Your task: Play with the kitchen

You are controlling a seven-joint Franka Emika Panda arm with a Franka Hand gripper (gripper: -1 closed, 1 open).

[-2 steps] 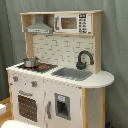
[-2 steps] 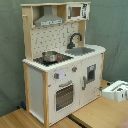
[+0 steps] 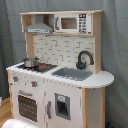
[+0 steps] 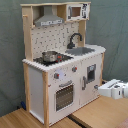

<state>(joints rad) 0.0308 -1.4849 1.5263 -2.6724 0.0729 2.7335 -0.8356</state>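
In the first exterior view, the kitchen fills most of the picture, standing upright before a grey-green curtain. Its grey hood sits at the top toward the first exterior view's left, with the microwave beside it. On the counter a small metal pot rests on the stovetop, and the black faucet arches over the grey sink. Below, the oven door and the other front panels look shut. White parts of the robot appear here at the lower left, and nothing on the toy looks disturbed: the pot is on its burner, and nothing is in the sink that I can see.

In the second exterior view, the kitchen stands on a wooden bench, seen from its other corner. The pot is on the stove, the faucet is over the sink, and the oven door is closed. At the second exterior view's right edge, a white part of the robot, which I take to be the tool, hangs low, near the kitchen's front corner but apart from it. I cannot tell whether its fingers are open or closed, and I see nothing carried by it.

As I judge it, the play has hardly begun: no door is open, no knob is plainly turned, no item is lifted. All of the handling is left to do, and the arm must first close the gap to the toy.
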